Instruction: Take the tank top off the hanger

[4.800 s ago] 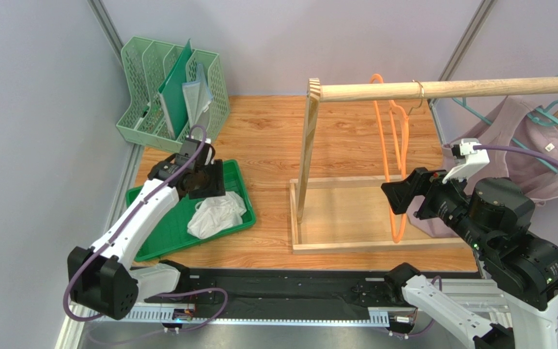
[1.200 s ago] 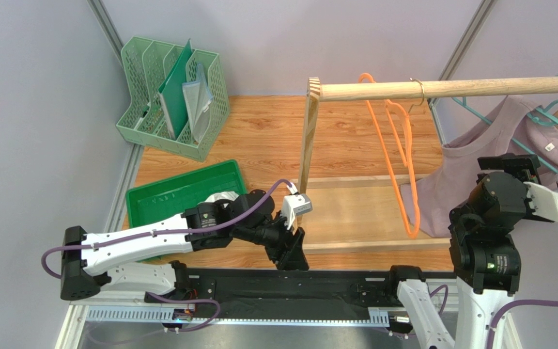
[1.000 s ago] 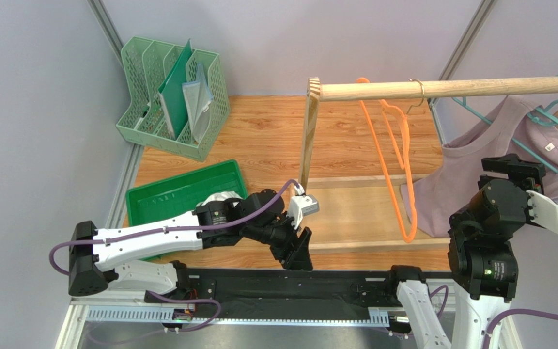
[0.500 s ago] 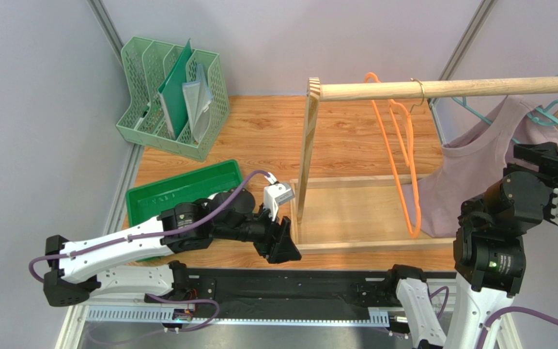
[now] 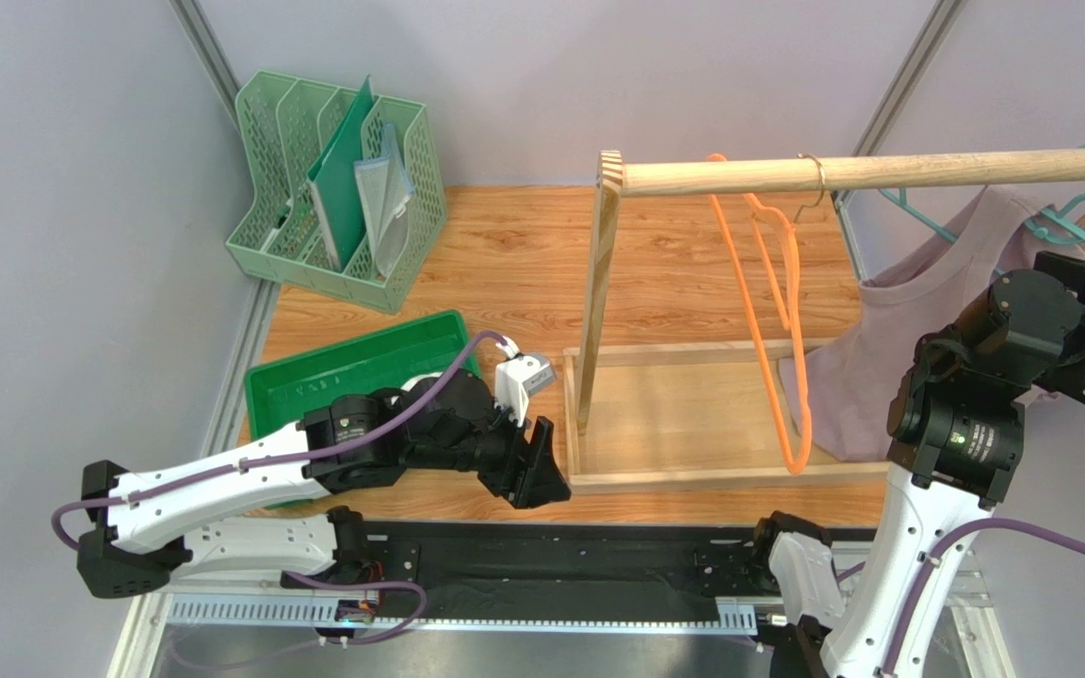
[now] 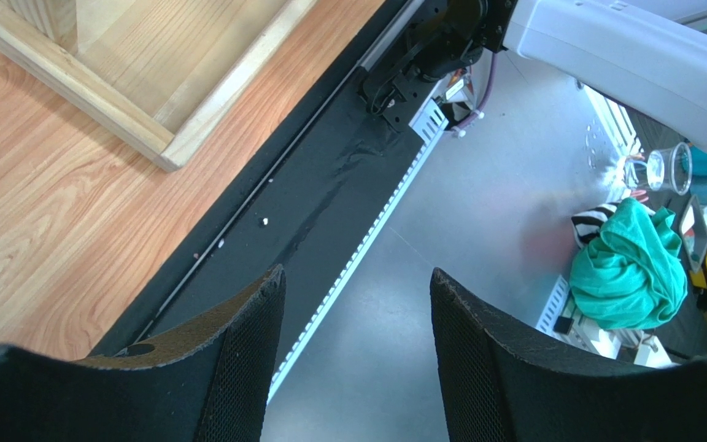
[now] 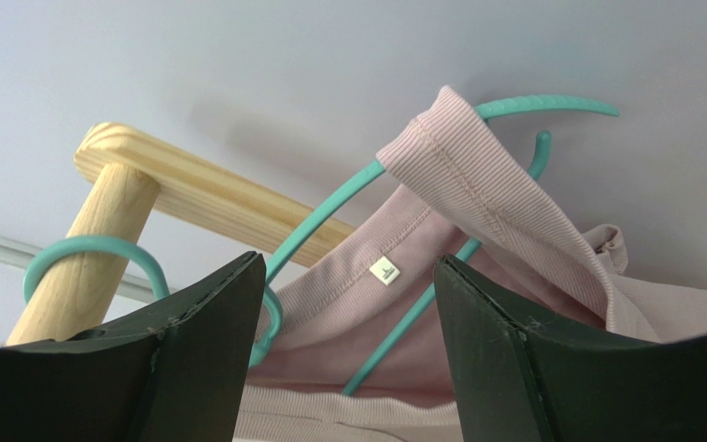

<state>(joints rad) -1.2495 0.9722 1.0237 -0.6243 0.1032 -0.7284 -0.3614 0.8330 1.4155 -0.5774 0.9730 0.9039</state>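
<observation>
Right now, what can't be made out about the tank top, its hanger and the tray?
- Tank top, right side: top view, behind the right arm and cut by the edge.
- Hanger, lower part: right wrist view, behind the right pincer and fabric.
- Tray, near half: top view, under the left arm.

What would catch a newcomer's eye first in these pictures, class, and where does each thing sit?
A pale pink tank top hangs on a teal hanger at the right end of the wooden rail, with the right gripper raised close under its neckline, open. Further left on the rail an orange hanger hangs bare. The left gripper is held well above the front edge of the table, open and empty.
</observation>
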